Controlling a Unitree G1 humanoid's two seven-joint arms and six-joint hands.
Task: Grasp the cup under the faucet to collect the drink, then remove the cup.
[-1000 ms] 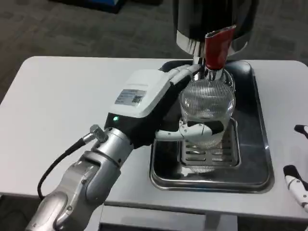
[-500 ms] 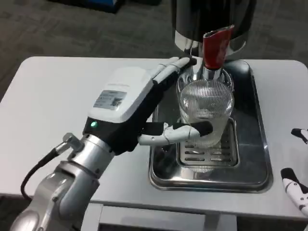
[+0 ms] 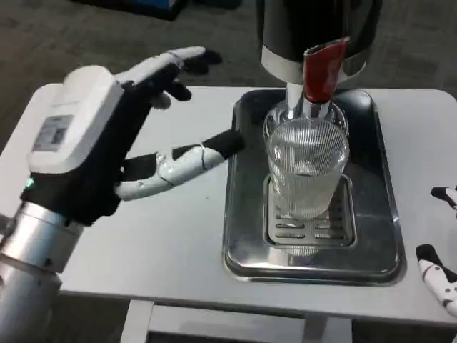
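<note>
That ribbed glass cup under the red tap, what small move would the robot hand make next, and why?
Probably the left robot hand should move further left and up, away from the ribbed glass cup, fingers still spread after letting go of it. The hand hovers open over the white table, apart from the cup, which stands unheld on the drip tray under the red tap handle.

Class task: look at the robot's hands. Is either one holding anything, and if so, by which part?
Nothing is held. The left hand is open with fingers spread, apart from the cup under the faucet. Only fingertips of the right hand show, touching nothing.
</note>
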